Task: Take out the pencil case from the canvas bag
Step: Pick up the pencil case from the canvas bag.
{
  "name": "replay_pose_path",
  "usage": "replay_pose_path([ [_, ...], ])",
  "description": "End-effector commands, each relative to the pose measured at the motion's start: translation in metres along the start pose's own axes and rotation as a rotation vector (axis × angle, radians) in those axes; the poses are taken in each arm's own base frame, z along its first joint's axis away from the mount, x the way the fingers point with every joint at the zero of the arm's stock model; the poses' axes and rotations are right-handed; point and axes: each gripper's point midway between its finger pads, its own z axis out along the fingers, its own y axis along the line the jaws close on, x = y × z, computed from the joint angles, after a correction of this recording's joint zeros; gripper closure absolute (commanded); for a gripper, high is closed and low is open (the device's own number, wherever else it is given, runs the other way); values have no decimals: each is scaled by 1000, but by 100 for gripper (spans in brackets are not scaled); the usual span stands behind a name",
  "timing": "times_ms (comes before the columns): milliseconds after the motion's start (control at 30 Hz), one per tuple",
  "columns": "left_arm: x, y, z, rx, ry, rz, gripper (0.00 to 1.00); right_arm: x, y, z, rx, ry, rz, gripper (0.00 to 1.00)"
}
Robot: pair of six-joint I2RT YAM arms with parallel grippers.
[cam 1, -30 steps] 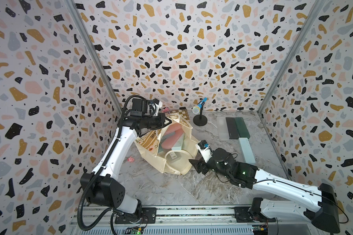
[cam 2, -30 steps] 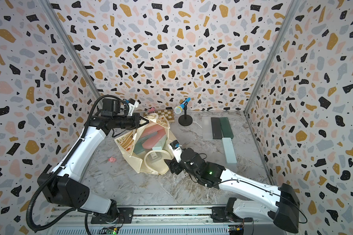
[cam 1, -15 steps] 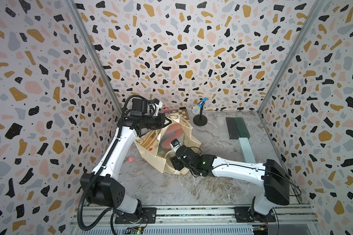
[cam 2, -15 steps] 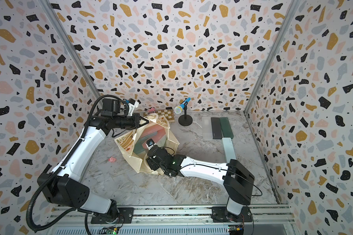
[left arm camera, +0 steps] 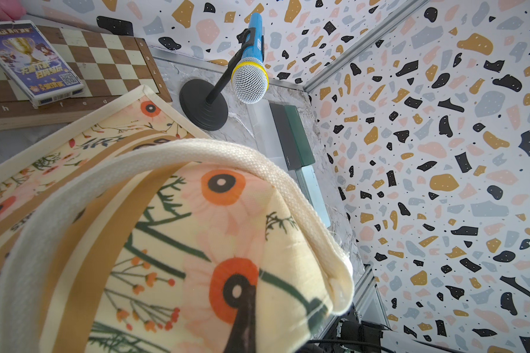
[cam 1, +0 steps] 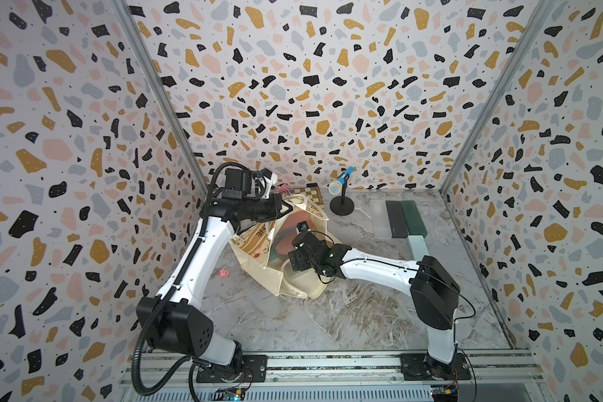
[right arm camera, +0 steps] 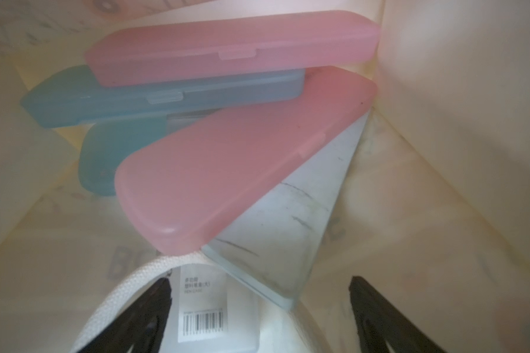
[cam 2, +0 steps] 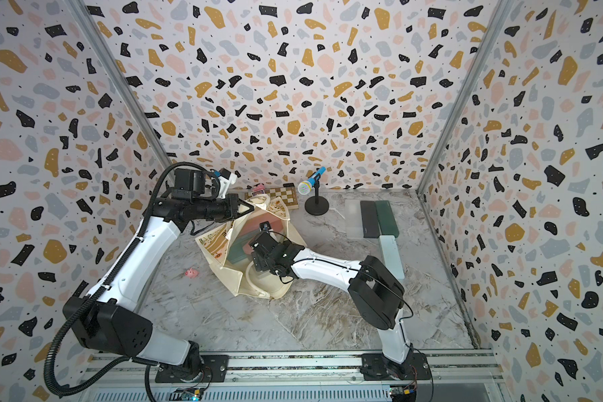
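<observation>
Here, left pincer [cam 1: 287, 209] seemingly clamps canvas bag [cam 1: 293, 289]; right pincer [right arm camera: 259, 282] gapes empty near pink pencil case [right arm camera: 227, 171].

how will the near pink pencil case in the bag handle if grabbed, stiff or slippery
Probably stiff: the near pink pencil case keeps straight edges and a moulded clasp. Likely slick, as its plastic looks smooth. It rests on a pale box and a teal case, so a push may slide it rather than lift it.

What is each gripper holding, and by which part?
Left gripper is shut on the canvas bag, at its top rim near a handle. Right gripper is open inside the bag, holding nothing.
</observation>
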Motion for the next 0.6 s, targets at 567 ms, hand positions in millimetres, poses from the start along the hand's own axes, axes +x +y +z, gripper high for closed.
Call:
replay_pose_path([
  [567,-9,-23,-16,51,-59,80,100,-24,-47,31,262,2,30,3],
])
